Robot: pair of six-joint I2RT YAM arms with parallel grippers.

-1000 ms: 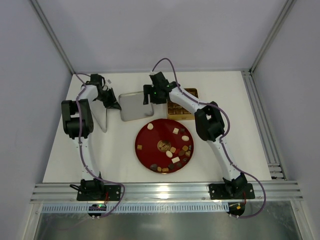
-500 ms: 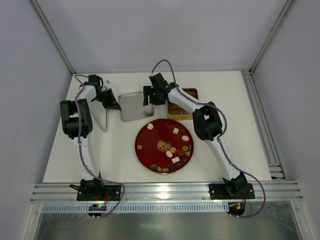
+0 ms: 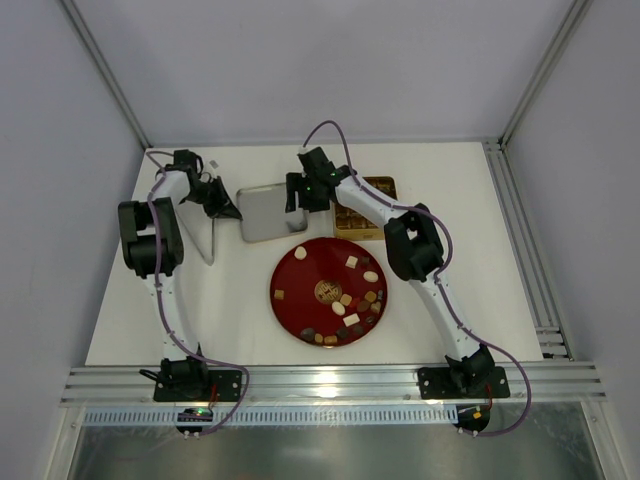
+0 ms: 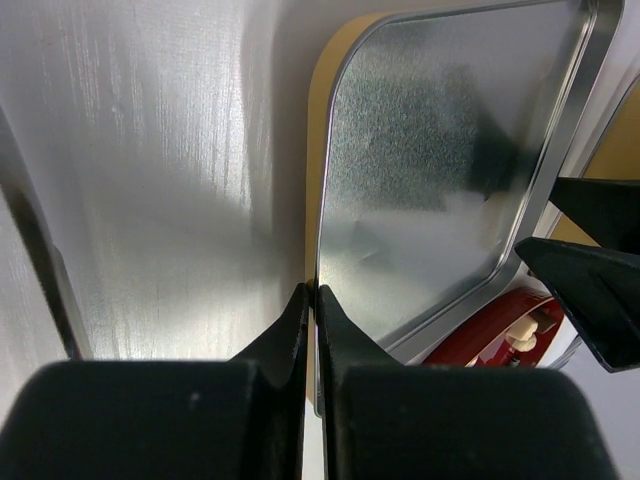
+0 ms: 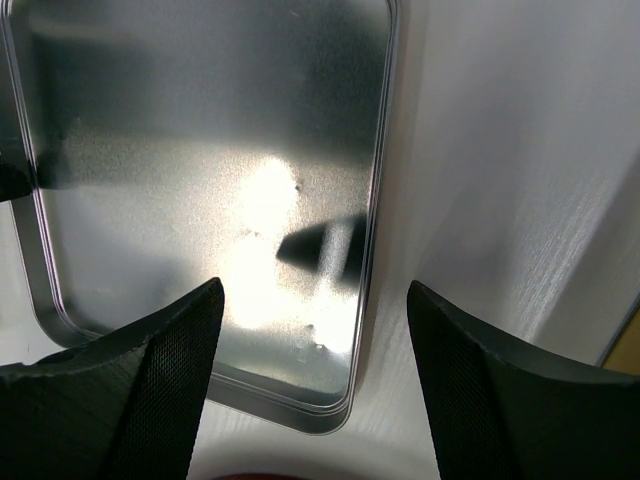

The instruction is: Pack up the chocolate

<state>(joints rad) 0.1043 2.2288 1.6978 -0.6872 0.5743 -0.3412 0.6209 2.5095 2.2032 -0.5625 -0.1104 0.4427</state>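
Chocolate (image 3: 351, 262) in brown and cream pieces lies scattered on the round red plate (image 3: 290, 280), with several bunched at its near rim. The gold tin (image 3: 386, 186) stands behind the plate, half hidden under my right arm. A silver tin lid (image 3: 265, 215) lies inside-up to its left. My left gripper (image 3: 232, 209) (image 4: 315, 292) is shut on the lid's (image 4: 430, 160) left rim. My right gripper (image 3: 297, 196) (image 5: 315, 288) hangs open above the lid's (image 5: 200, 150) right edge, which runs between its fingers.
A metal rail (image 3: 330, 385) runs along the near table edge, by both arm bases. Grey walls close in the back and sides. In the left wrist view the right gripper's fingers (image 4: 590, 270) show past the lid, above the plate's rim (image 4: 480, 340).
The right gripper's jaws have narrowed slightly. The left gripper has risen a little. The lid and plate stay where they were.
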